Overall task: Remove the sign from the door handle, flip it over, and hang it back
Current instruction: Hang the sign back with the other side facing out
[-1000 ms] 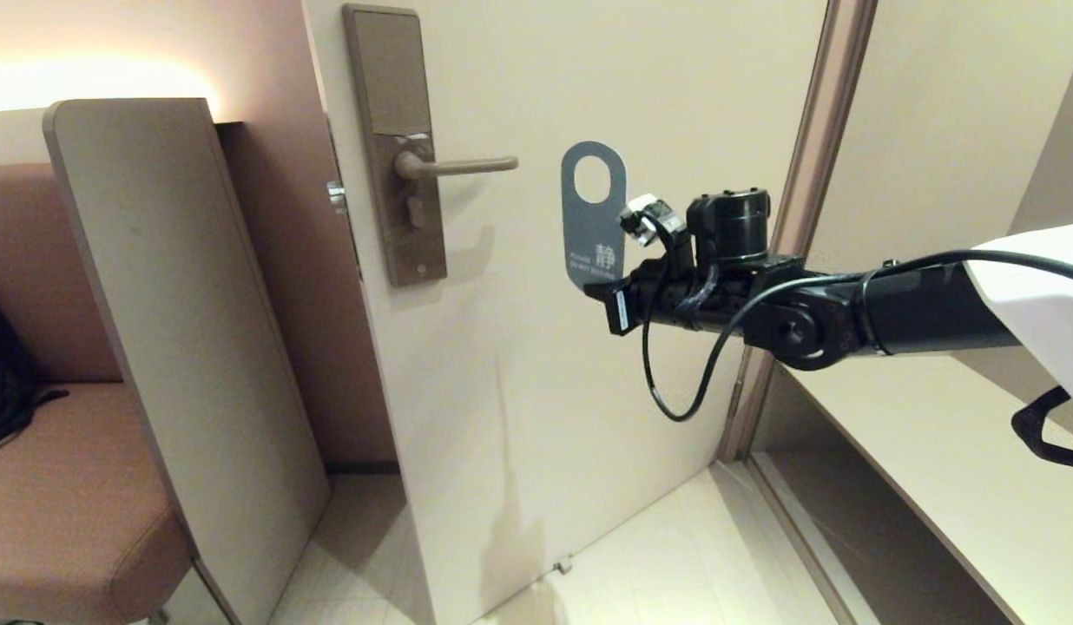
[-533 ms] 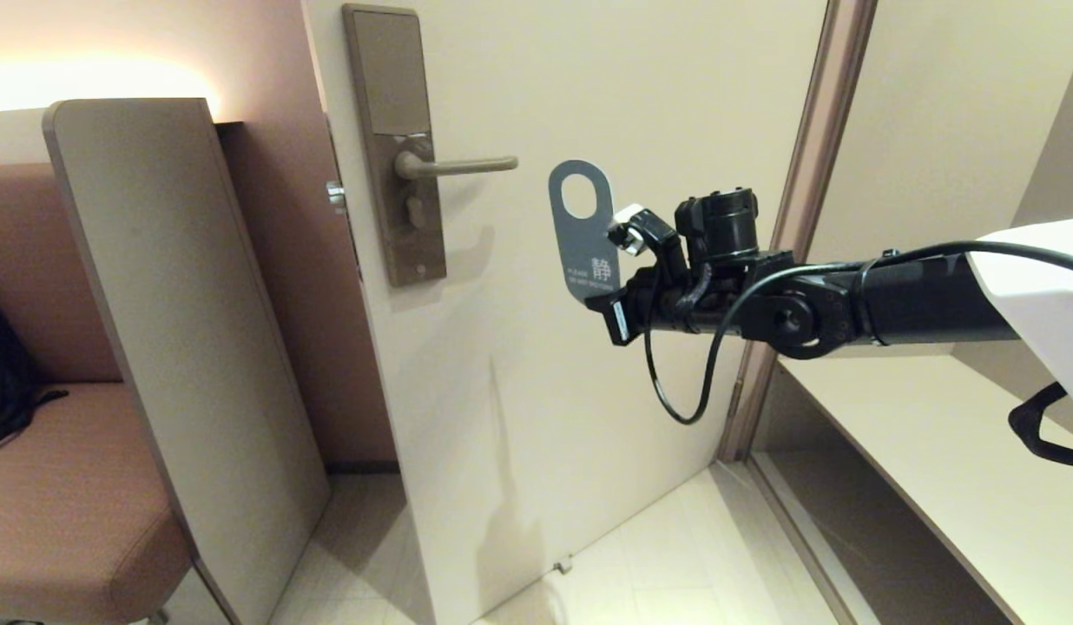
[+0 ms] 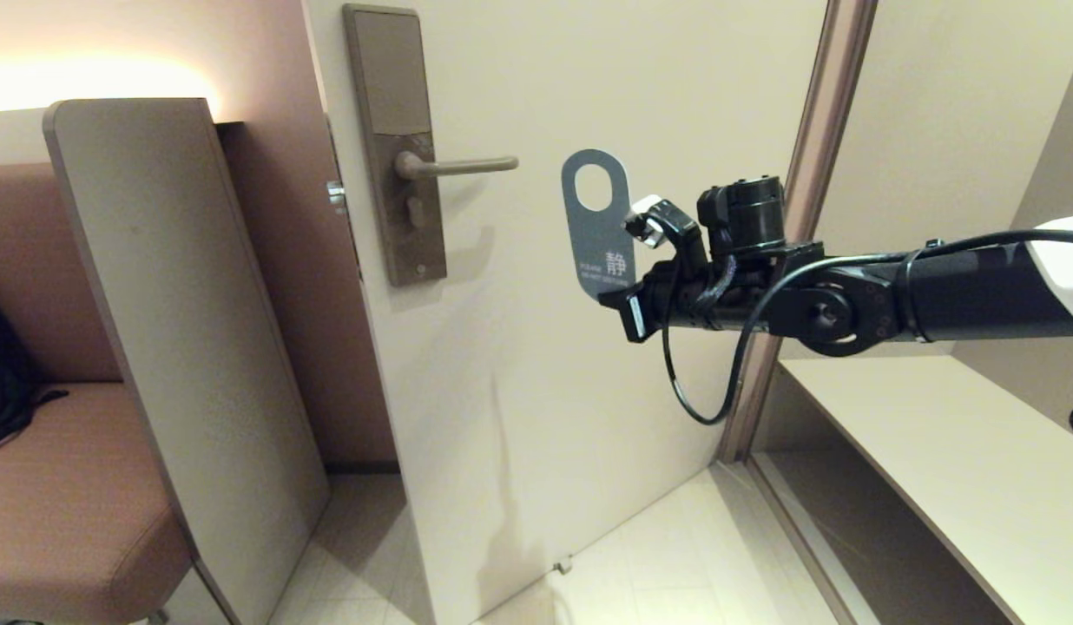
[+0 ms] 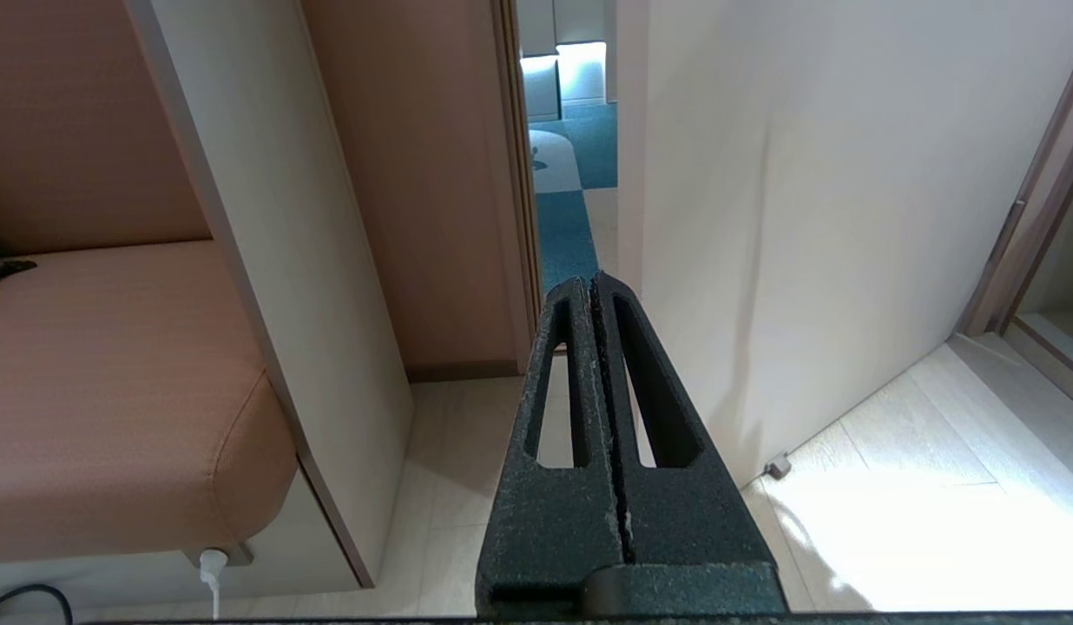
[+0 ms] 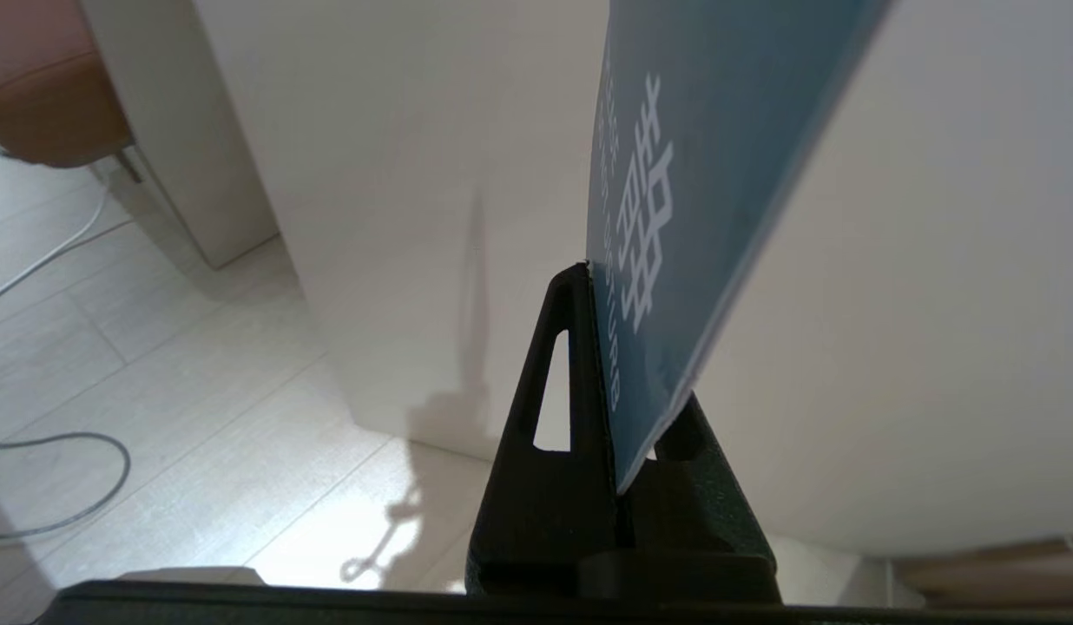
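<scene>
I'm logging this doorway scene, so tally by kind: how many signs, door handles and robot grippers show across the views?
Signs: 1, the sign, pinched in the right gripper
Door handles: 1, the door handle
Grippers: 2, the right gripper and the left gripper, shut and empty
Total: 4

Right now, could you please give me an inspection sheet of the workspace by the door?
Surface: door partly open, pale face bare apart from the lock plate.
Job's things: sign off the handle, upright to its right, blue face showing; handle bare.
Clutter: cable and small door stop seen on the floor by the door.
Pincers: right pincer shut on the sign's lower end; left pincer shut, empty, hanging low by the door edge.
Cables: black loop hanging under the right arm; grey cable on the floor.
Surroundings: brown seat and panel left, shelf right.
</scene>
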Robot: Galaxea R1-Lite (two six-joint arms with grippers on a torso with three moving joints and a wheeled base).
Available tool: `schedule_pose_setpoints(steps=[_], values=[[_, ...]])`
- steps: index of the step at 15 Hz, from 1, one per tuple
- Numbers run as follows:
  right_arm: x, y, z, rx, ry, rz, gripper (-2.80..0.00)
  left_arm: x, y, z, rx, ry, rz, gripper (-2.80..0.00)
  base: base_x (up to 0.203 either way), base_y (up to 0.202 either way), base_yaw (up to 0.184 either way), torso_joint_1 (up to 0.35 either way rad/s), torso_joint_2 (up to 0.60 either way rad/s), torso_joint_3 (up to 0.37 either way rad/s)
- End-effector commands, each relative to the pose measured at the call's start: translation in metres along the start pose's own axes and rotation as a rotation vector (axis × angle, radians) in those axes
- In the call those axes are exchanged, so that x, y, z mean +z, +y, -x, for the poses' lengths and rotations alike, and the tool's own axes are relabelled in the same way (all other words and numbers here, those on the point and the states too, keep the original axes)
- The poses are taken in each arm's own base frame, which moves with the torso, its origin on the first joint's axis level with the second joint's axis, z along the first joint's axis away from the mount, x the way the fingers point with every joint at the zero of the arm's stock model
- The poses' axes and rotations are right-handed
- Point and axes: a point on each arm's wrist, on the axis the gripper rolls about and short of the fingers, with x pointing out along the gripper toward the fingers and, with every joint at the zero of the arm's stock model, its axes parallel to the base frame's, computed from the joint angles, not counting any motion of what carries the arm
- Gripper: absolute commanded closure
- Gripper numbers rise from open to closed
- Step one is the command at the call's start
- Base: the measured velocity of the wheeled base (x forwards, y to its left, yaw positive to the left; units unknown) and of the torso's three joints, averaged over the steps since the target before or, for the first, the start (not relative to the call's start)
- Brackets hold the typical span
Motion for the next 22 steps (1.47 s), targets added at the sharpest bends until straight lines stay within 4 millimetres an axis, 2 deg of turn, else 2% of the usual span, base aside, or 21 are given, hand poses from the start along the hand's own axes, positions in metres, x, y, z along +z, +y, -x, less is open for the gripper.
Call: schedule_pose_setpoints(steps=[1,9,12,14,18,22], values=[[0.007,-0.006,0.024,-0.028,-0.02,-0.007,0.0,0.0,0.0,0.0,0.0,0.002,0.0,0.0,0.0,0.0,0.0,0.0,0.0,0.0],[0.008,-0.022,0.087,-0.21,-0.034,-0.136,0.0,0.0,0.0,0.0,0.0,0.002,0.0,0.0,0.0,0.0,0.0,0.0,0.0,0.0],[0.011,-0.035,0.118,-0.292,-0.065,-0.153,0.0,0.0,0.0,0.0,0.0,0.002,0.0,0.0,0.0,0.0,0.0,0.0,0.0,0.0],[0.006,-0.041,0.139,-0.334,-0.066,-0.166,0.0,0.0,0.0,0.0,0.0,0.002,0.0,0.0,0.0,0.0,0.0,0.0,0.0,0.0],[-0.011,-0.035,0.175,-0.382,-0.081,-0.177,0.0,0.0,0.0,0.0,0.0,0.002,0.0,0.0,0.0,0.0,0.0,0.0,0.0,0.0],[-0.033,-0.015,0.208,-0.424,-0.094,-0.179,0.0,0.0,0.0,0.0,0.0,0.002,0.0,0.0,0.0,0.0,0.0,0.0,0.0,0.0]])
